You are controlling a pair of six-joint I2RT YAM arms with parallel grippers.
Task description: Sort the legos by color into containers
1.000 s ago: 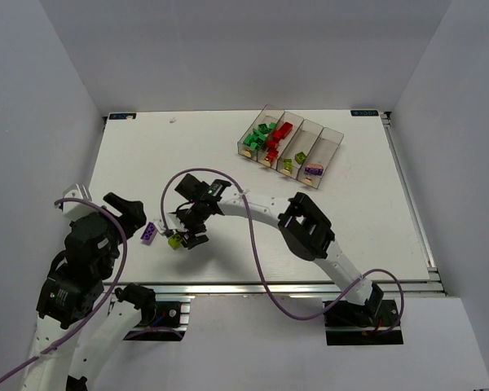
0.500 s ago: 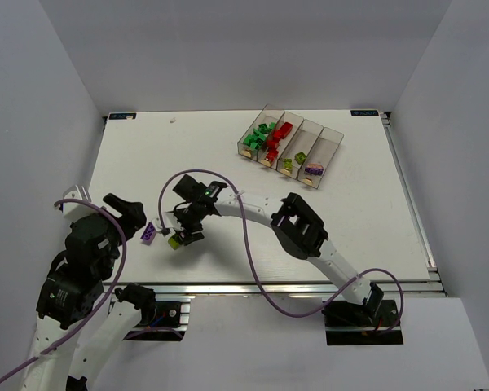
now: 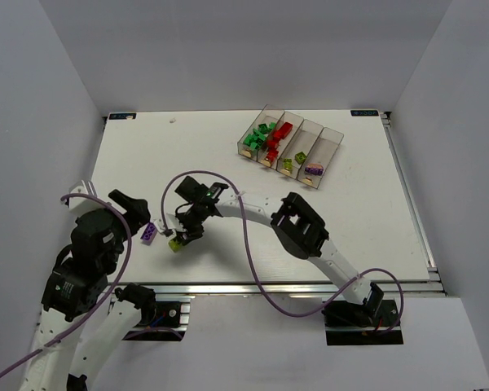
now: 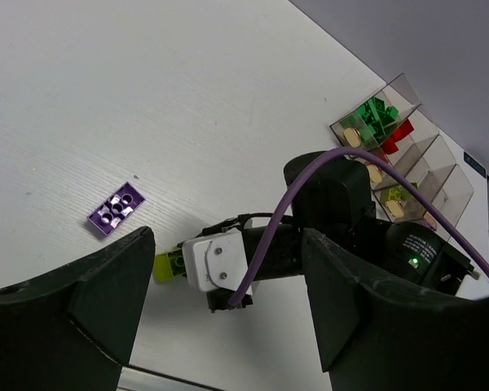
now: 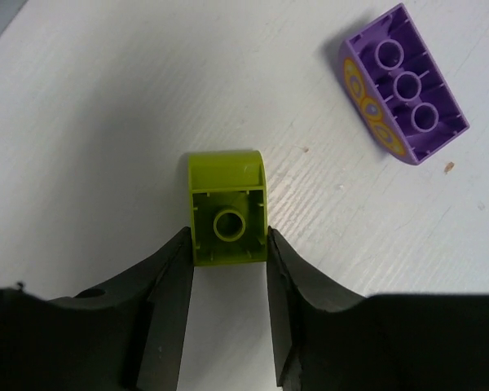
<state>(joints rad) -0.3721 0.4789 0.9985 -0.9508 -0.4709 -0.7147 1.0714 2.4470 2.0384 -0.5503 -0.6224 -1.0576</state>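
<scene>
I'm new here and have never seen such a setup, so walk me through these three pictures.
These are two robot arms bolted to the near edge of a white table, each ending in a two-finger gripper. The wide picture looks down from above and behind them. The other two come from cameras on the wrists. On the table lie a purple brick and a yellow-green brick. At the far side stands a row of four clear bins holding green, red, yellow-green and purple bricks. The right gripper has closed its fingers on both sides of the yellow-green brick, which rests on the table. The left gripper is open and holds nothing.
</scene>
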